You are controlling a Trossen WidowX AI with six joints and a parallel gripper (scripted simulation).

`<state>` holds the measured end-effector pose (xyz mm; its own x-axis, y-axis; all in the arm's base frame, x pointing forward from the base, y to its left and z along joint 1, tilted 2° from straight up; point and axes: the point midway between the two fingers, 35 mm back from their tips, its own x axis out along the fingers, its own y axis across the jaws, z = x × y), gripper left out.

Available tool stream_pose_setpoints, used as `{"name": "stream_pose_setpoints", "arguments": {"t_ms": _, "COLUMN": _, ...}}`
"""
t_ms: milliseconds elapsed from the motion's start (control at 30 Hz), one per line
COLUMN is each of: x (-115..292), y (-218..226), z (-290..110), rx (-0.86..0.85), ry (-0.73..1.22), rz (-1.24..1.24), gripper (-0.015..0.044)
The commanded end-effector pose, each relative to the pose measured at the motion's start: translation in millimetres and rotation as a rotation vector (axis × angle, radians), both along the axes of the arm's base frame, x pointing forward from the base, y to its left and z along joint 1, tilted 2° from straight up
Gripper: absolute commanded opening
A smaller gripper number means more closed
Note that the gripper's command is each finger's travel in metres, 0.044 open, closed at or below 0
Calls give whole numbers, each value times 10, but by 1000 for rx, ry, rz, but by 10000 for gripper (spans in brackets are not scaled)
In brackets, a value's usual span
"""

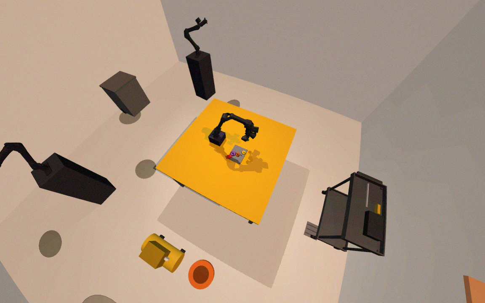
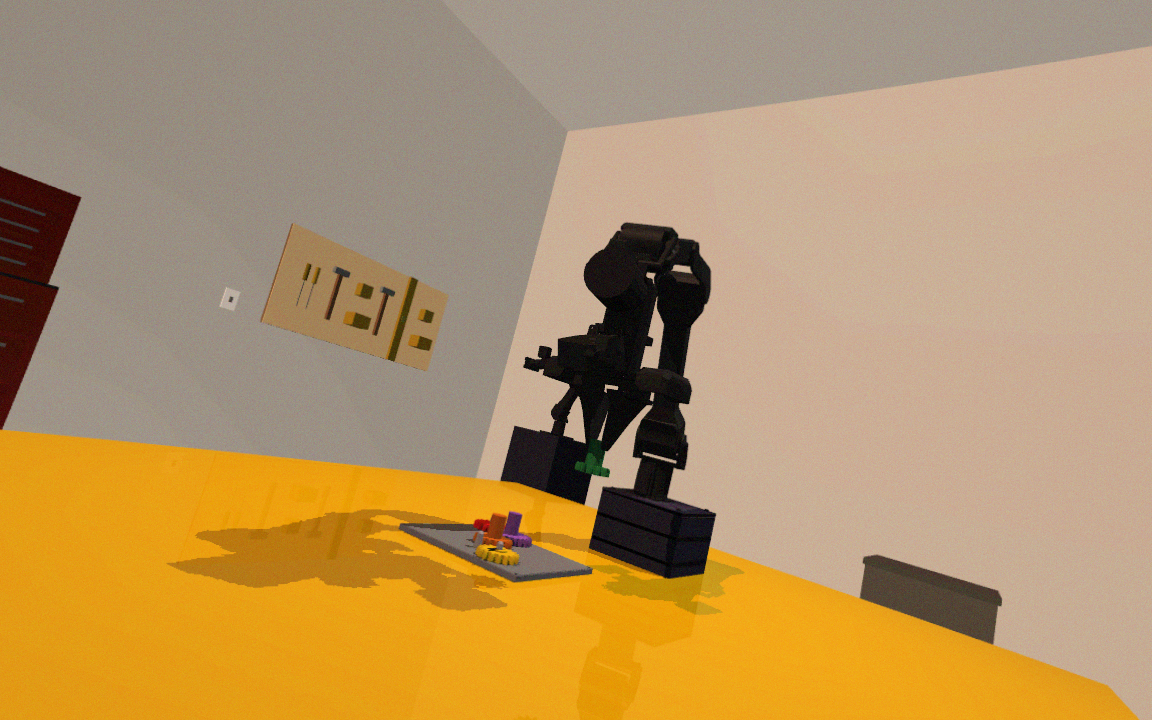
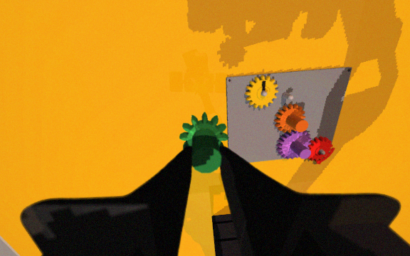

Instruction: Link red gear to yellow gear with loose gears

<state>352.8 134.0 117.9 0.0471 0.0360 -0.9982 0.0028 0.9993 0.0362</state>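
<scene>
My gripper is shut on the green gear by its stem and holds it well above the table, beside the grey board. On the board the yellow gear sits on a peg. An empty peg stands between the yellow gear and the orange gear. The orange gear is beside the purple gear, which is beside the red gear. Exact tooth contact is hard to tell.
The yellow table carries the board and the dark arm base. The orange gear's tall stem and the purple gear's tall stem rise above the board. The arm's shadow crosses the board's far side.
</scene>
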Motion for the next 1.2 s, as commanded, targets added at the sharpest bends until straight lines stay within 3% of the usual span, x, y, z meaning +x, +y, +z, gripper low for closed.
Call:
{"name": "stream_pose_setpoints", "arguments": {"t_ms": 0, "x": 12, "y": -21, "z": 30, "rx": -2, "ry": -5, "rz": 0, "gripper": 0}}
{"name": "stream_pose_setpoints", "arguments": {"t_ms": 1167, "x": 207, "y": -965, "z": -578, "rx": -10, "ry": -6, "rz": -1, "gripper": 0}}
